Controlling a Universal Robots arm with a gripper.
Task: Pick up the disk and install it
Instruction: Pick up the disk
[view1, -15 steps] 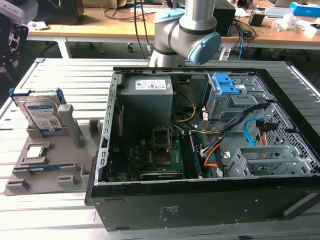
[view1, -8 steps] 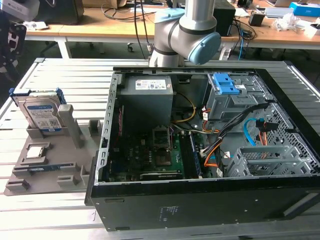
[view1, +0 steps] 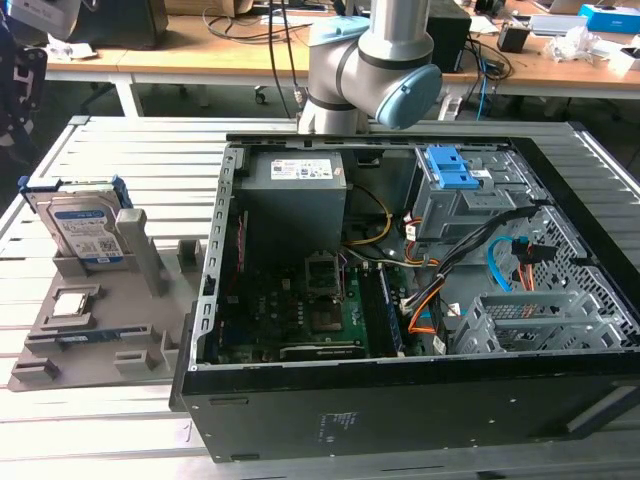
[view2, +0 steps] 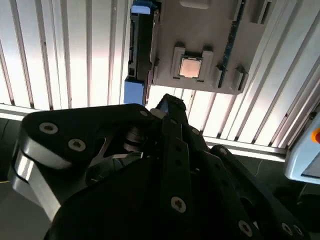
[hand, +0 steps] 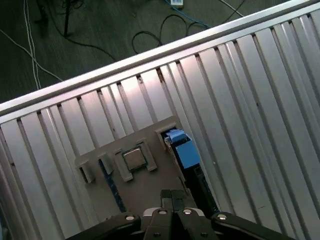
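Your gripper (hand: 172, 196), nearest the lens in both wrist views, has its fingers pressed together on nothing, with the grey holder (hand: 150, 182) beyond them. Those views catch the disk (hand: 184, 151) edge-on in that holder beside the chip (hand: 133, 159). The exterior view shows the disk (view1: 85, 225) label-side, upright at that view's left, and the open computer case (view1: 400, 400) at its right.

Looking down from the wrist: the gripper (hand: 171, 196) hovers above the grey holder tray (hand: 150, 186), its two black fingertips pressed together with nothing between them. The disk (hand: 185, 152) stands on edge in a slot along one side of that tray, blue rail up. A small square chip (hand: 133, 159) sits in a pocket close by. It's all on the ribbed metal table (hand: 260, 100), with loose cables (hand: 150, 36) on the dark floor beyond.
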